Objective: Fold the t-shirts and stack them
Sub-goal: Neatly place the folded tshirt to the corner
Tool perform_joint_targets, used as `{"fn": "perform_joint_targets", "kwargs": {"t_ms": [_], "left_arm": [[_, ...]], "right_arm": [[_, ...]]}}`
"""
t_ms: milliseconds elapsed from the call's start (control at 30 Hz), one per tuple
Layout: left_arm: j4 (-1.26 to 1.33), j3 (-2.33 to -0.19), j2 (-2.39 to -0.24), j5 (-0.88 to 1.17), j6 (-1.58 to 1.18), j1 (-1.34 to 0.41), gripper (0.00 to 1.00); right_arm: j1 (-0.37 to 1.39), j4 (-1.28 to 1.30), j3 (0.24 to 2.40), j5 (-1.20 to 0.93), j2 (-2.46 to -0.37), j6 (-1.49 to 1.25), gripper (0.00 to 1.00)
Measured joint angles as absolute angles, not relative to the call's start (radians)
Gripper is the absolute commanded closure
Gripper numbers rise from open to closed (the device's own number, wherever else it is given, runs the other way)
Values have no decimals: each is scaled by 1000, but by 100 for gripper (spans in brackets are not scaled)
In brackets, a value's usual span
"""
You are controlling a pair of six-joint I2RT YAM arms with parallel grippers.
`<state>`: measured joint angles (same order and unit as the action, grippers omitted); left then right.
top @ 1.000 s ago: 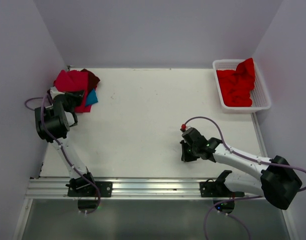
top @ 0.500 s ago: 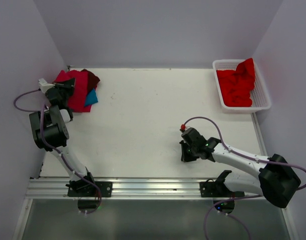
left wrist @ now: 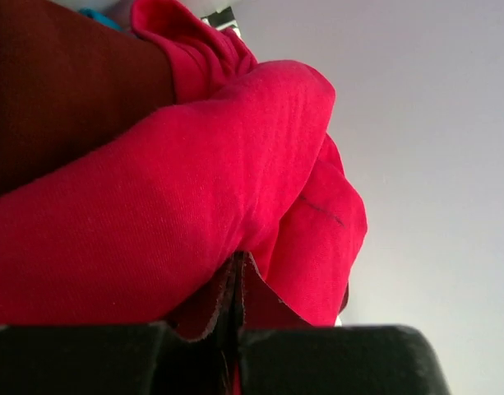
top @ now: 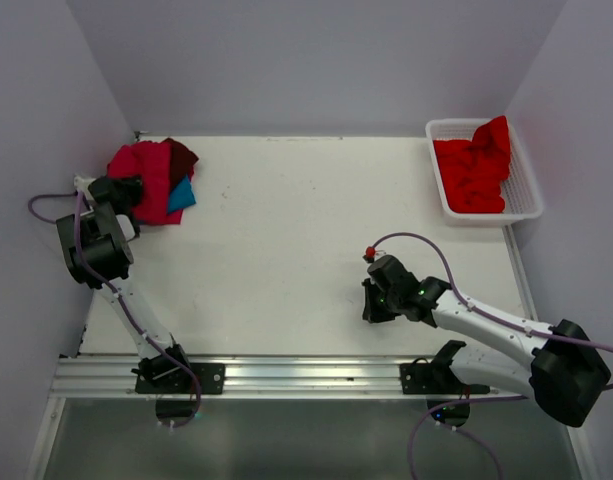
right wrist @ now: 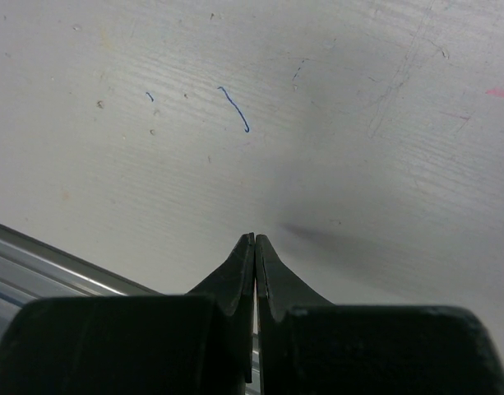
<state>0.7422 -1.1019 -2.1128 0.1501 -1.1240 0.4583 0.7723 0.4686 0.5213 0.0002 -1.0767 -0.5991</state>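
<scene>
A pile of t-shirts lies at the table's far left: a crimson-pink one (top: pixel 146 172) on top, dark maroon (top: pixel 183 155) behind it, teal blue (top: pixel 183 193) peeking out on the right. My left gripper (top: pixel 124 187) is at the pile's left edge. It is shut, and the tips (left wrist: pixel 238 257) press into the crimson-pink cloth (left wrist: pixel 194 181), with a fold of it between them. Dark maroon cloth (left wrist: pixel 62 99) fills the upper left of the left wrist view. Bright red t-shirts (top: pixel 474 168) are heaped in the basket. My right gripper (top: pixel 374 303) is shut and empty, just above bare table (right wrist: pixel 255 237).
The white lattice basket (top: pixel 527 195) stands at the far right corner. A metal rail (top: pixel 286 375) runs along the near edge, with both arm bases on it. Walls close in the table on the left, back and right. The white tabletop (right wrist: pixel 317 99) has small scratches.
My left arm has swung off the top of the pile to its left edge. The crimson-pink shirt now looks more bunched. The right arm has barely moved.
</scene>
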Motion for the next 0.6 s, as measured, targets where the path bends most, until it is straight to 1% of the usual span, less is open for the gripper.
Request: {"fn": "perform_joint_targets", "kwargs": {"t_ms": [133,233,267,300,333,367,400,533,600], "left_arm": [[760,-1064,-2085,195,-1122,461,100],[752,-1006,-2005,243,-1100,458,100],[737,-987,-1961,258,-1076,453,69],[718,-971,-1906,267,-1038,442,47],[701,-956,-1841,270,-997,427,24],[679,-945,-1766,268,-957,404,0],[656,-939,-1685,266,-917,367,0],[635,-929,-1420,290,-799,152,0],[618,-907,-1326,324,-736,38,0]], "right_arm": [[772,465,521,-2,-1077,-599,100],[772,453,521,-5,-1076,-597,100],[772,448,521,-10,-1073,-595,87],[772,443,521,-11,-1070,-595,70],[772,438,521,-14,-1068,-595,55],[772,432,522,-17,-1066,-587,21],[772,427,524,-18,-1066,-587,1],[773,440,575,-18,-1073,-556,1],[775,455,627,-12,-1069,-544,1]]}}
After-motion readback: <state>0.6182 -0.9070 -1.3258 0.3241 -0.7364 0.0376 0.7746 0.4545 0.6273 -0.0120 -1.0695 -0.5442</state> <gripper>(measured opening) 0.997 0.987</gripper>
